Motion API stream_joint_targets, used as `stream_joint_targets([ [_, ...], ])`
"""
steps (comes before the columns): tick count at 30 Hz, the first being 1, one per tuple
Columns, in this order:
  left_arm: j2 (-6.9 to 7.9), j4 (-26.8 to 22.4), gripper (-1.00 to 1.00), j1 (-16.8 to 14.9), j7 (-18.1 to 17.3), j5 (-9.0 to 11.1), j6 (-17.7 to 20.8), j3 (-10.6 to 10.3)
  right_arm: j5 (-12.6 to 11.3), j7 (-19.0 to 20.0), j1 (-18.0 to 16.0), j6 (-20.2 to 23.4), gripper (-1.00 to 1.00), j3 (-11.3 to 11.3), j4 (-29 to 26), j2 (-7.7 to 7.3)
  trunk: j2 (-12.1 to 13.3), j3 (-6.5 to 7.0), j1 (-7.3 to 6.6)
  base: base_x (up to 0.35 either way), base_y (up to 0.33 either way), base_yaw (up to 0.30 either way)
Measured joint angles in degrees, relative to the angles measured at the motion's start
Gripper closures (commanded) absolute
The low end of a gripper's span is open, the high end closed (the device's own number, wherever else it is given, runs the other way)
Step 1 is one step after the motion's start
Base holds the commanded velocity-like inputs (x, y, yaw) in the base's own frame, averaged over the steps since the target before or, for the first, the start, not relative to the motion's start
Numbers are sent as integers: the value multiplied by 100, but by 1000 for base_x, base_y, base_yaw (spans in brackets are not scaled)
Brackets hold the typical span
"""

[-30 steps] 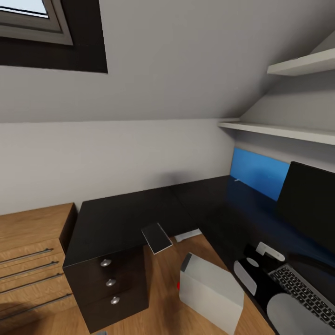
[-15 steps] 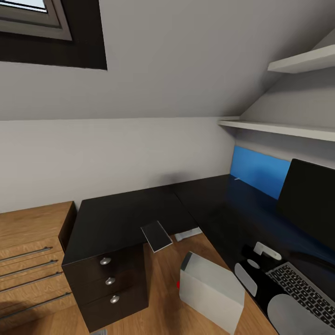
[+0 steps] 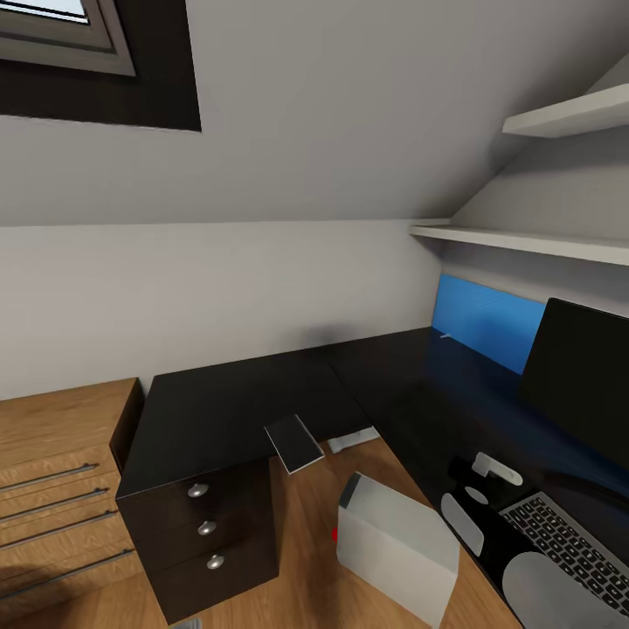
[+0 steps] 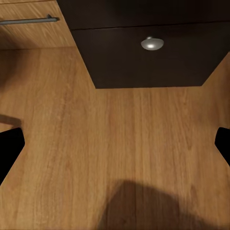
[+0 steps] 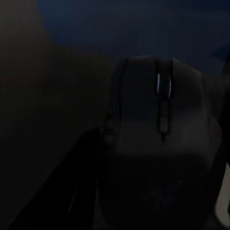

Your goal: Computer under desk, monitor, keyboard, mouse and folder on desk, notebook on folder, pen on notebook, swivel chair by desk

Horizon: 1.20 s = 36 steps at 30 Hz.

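The black L-shaped desk (image 3: pixel 236 402) fills the middle of the head view. On its right wing stand the monitor (image 3: pixel 581 384) and, nearer me, the keyboard (image 3: pixel 568 542). A bright blue panel (image 3: pixel 485 321) shows by the wall behind the monitor. The pale grey computer (image 3: pixel 397 546) sits on the floor in the desk's inner corner. My right gripper (image 3: pixel 479 476) hovers at the desk edge beside the keyboard. Its wrist view has the dark mouse (image 5: pixel 160 143) very close between the fingers, too dark to judge the grip. My left gripper (image 4: pixel 115 148) is open over bare floor. The swivel chair is out of view.
Dark drawers with silver knobs (image 3: pixel 207 528) close the desk's left end, and a light wooden cabinet (image 3: pixel 52 472) stands beside them. A small dark flat slab (image 3: pixel 293 444) and a white flat piece (image 3: pixel 352 439) lie near the desk's inner corner. Shelves (image 3: pixel 524 245) overhang the right wing.
The view dropped slightly a second ago. My right gripper has crept a little to the left along the desk edge. Nothing else has moved.
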Motion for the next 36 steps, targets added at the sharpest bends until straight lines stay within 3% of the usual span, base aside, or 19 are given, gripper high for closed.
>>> stream_joint_targets([
  [14,0,0,-100,0,37,0,0,-3,-68,9,0,0,100,0,0,0,-520,-233,285,0,0,0],
  [36,21,314,-100,0,-10,-18,-15,-10,-72,0,0,16,100,-49,176,-6,-522,-234,285,56,0,0],
])
